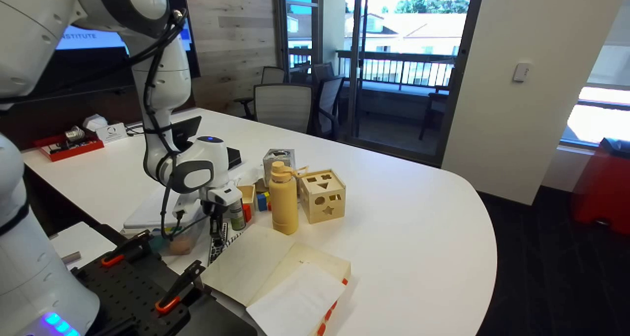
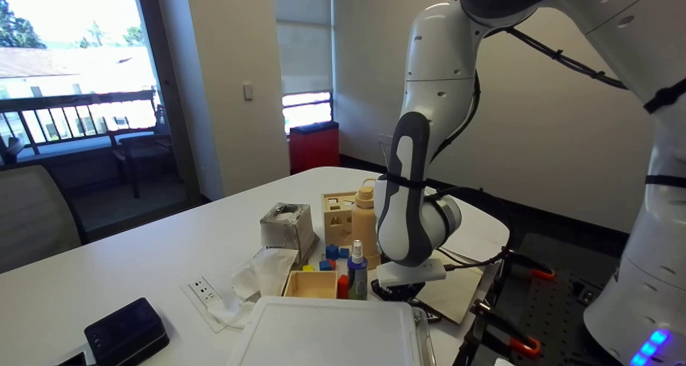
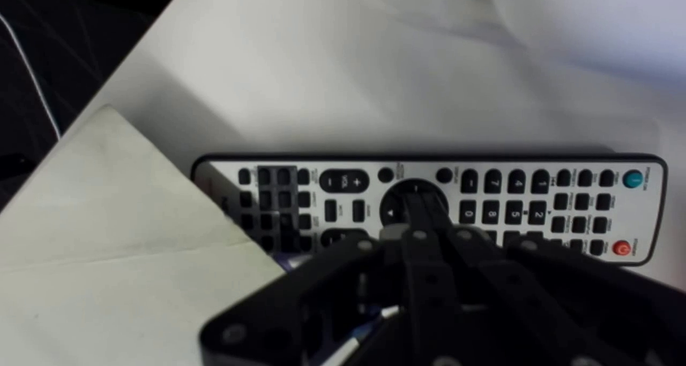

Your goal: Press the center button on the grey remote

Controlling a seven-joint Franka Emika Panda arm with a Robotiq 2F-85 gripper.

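Gripper (image 3: 422, 198) fingers together, tips over the black ring (image 3: 390, 201) of the grey remote (image 3: 454, 194), which lies on the white table (image 3: 300, 87). Center button hidden; contact cannot be told. Best pressed straight down, lightly, tips centred, clear of the ring.

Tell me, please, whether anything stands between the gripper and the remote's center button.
Nothing visible does. In the wrist view, the gripper is over the round pad of the remote and hides the center button, so contact can't be judged. The box flap hides only one corner, away from the pad.
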